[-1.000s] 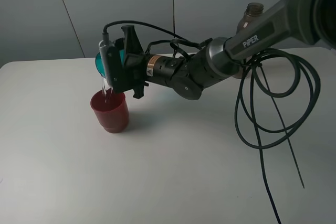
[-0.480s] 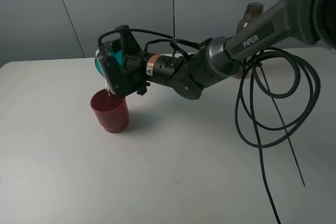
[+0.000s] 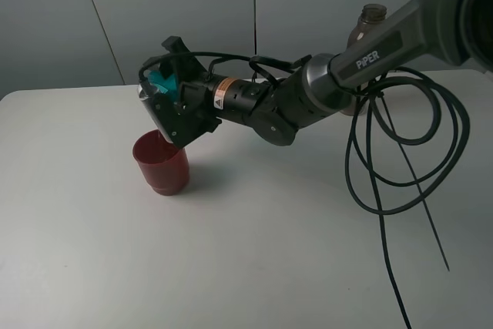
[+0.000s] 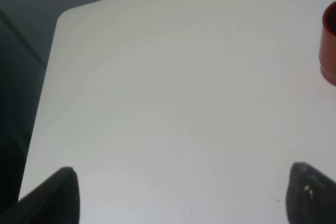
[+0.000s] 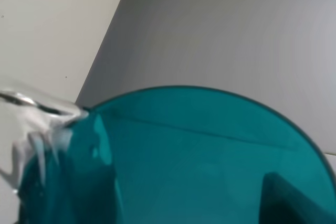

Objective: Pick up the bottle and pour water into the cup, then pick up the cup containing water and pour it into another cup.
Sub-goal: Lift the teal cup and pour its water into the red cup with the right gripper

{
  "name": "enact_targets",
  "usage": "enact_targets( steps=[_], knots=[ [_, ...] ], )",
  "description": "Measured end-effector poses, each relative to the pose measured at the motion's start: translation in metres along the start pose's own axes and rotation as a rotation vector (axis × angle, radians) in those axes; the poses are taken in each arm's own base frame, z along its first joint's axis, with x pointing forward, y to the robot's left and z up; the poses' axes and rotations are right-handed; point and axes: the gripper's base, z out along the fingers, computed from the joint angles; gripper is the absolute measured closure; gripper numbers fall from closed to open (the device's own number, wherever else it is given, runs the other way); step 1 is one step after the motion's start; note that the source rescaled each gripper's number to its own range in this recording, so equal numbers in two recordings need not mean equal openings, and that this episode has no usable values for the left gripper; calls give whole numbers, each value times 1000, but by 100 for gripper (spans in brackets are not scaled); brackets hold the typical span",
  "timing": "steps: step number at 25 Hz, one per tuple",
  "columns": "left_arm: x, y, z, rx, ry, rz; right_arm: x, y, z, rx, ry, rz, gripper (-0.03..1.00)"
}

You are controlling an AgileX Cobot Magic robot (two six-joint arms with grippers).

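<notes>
**Lighting and picture quality**

Even, soft overhead light; matte white table bright, no glare. Faint shadow right of squat dark-red plastic cup. Right wrist view: translucent teal tumbler fills frame, soft-focused. Left wrist view's corners dark.

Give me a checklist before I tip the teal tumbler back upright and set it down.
1. Right gripper shut on the teal tumbler: ok.
2. Tumbler's mouth over the red cup: ok.
3. Tumbler fully drained: cannot tell; water clings at its rim in the right wrist view.
4. Red cup upright on the table: ok.
5. Grey-brown bottle clear of the arm: cannot tell, mostly hidden behind it.
6. Left gripper open, away from the pour: ok.
</notes>
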Motion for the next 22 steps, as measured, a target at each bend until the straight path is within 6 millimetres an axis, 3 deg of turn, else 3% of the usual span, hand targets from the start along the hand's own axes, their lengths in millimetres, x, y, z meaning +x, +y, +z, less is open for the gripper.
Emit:
enact_targets(
  steps=[12,22],
  knots=[
    [0,0,0,0,0,0,-7,-2,0,22,-80,-178,92],
    [0,0,0,0,0,0,-9,-1,0,21,-102,-202,92]
  ],
)
